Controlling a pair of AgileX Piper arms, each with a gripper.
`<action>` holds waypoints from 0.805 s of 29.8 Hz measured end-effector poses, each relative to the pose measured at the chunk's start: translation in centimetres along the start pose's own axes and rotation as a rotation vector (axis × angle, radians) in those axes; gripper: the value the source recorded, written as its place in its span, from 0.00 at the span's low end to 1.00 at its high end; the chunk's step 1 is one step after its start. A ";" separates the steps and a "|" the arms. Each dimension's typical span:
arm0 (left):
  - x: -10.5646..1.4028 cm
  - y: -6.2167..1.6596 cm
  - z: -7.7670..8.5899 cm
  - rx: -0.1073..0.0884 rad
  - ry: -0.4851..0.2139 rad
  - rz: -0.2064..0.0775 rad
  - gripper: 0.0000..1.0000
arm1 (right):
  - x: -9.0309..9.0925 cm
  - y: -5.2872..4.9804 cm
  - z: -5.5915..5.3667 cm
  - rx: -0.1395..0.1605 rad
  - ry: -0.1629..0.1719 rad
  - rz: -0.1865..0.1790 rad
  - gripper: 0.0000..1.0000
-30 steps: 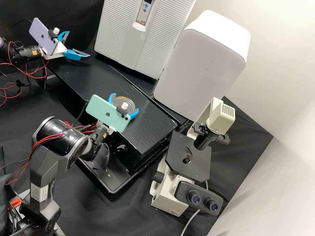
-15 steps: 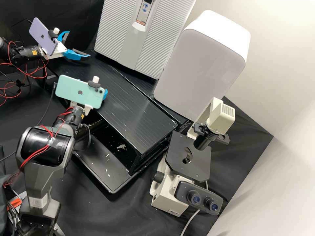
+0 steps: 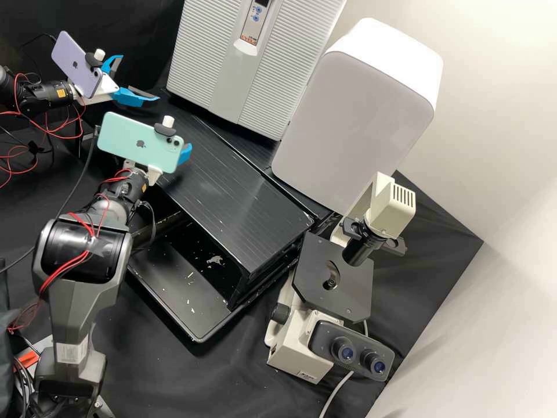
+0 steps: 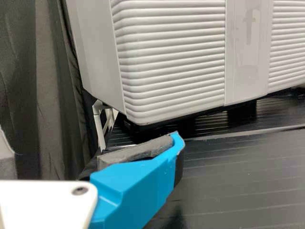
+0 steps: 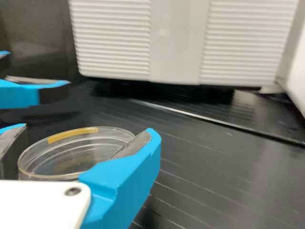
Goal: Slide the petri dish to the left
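Between the closed fingers of the right gripper point(image 5: 89, 131), lower left of its wrist view, the petri dish point(image 5: 62, 153) is held flat over the black table point(image 5: 214, 181). Holding it by its rim, moving slowly, should stop it tipping or skidding free.

— One petri dish point(image 5: 71, 150) is counted in the right gripper, just the one!
— Confirmed. And two arms are tallied: the right arm point(image 3: 81, 255) and the left arm point(image 3: 35, 93).
— Two phones are logged as well: one mint phone point(image 3: 136, 142), one lilac phone point(image 3: 72, 55).
— Two white units are noted: one ribbed unit point(image 3: 255, 64), one smooth box point(image 3: 360, 110).
— And a single microscope point(image 3: 336, 302) is recorded!
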 end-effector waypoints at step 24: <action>0.0 0.00 0.0 0.000 0.000 0.000 1.00 | 4.5 -0.6 -2.1 -0.057 -0.066 -0.043 0.00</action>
